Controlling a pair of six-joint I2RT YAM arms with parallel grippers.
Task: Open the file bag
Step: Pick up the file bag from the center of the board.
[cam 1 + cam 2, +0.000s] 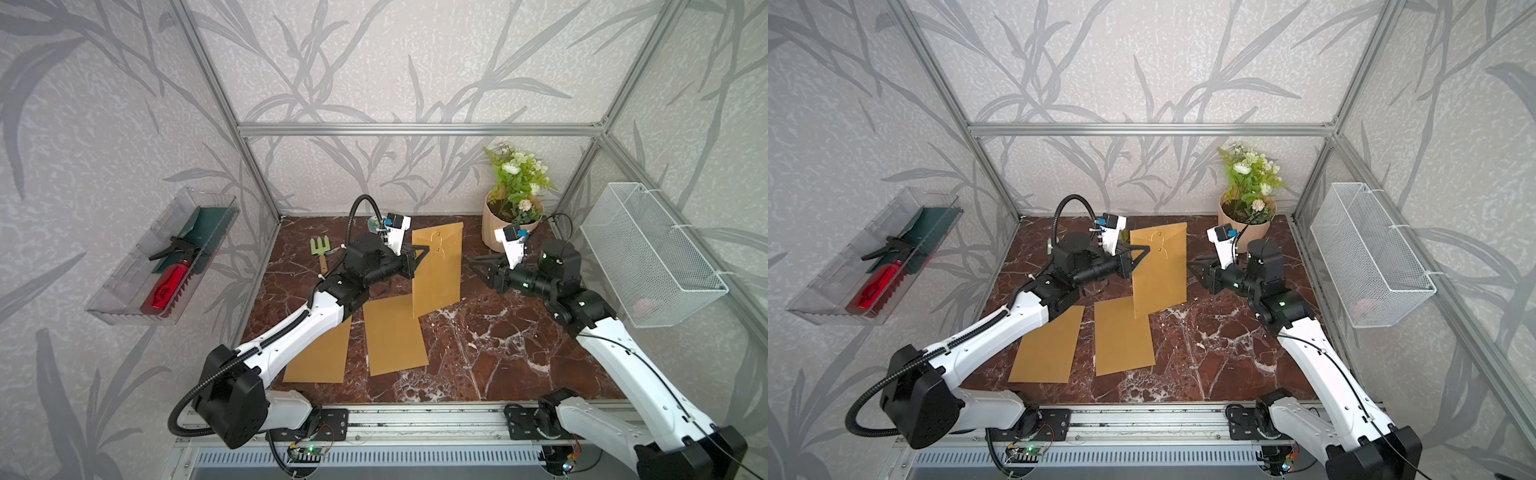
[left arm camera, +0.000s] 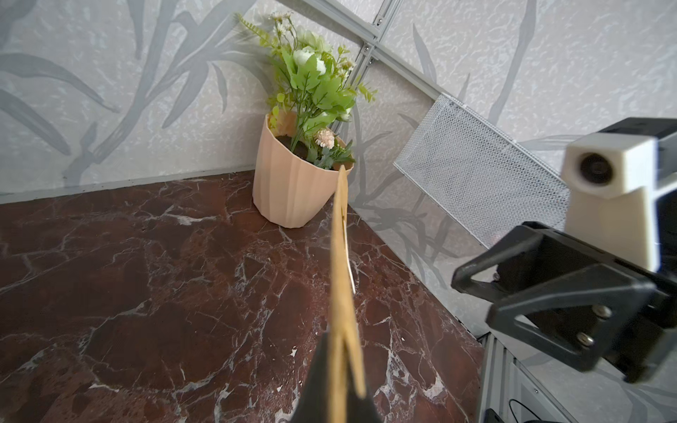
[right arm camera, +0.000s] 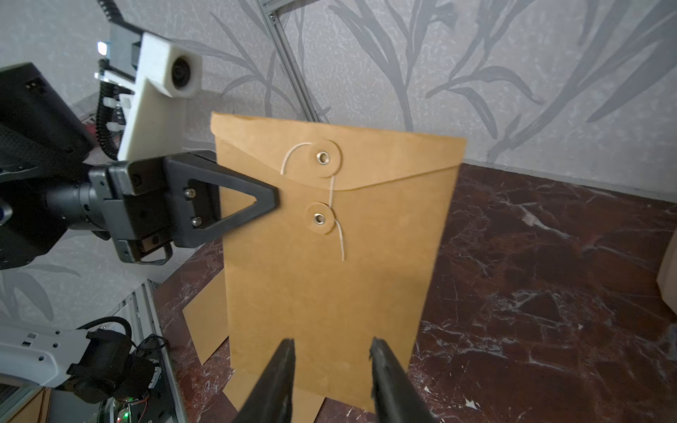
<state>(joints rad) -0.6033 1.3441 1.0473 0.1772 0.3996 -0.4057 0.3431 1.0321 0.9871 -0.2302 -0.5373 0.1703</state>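
File bag (image 1: 438,274) is held upright at ctr of both top views (image 1: 1160,274), flap end up. Its lower corner overlaps a flat kraft envelope (image 1: 395,336) on the marble table (image 1: 519,353); can't tell if it touches.

Left gripper (image 1: 423,250) is clamped tight on the bag's left edge, approx level w/ the lower button (image 3: 319,218). In left wrist view the bag shows edge-on (image 2: 340,263), pinched btwn the fingers at bottom of frame.

Right gripper (image 1: 476,262) sits right of the bag in frame, near but apart. Its jaws are parted w/ nothing btwn them; in right wrist view it (image 3: 331,351) points at the bag's face from bottom ctr.

Flap is down. String (image 3: 331,190) runs from upper button (image 3: 323,157) to the lower one, tail hanging loose.
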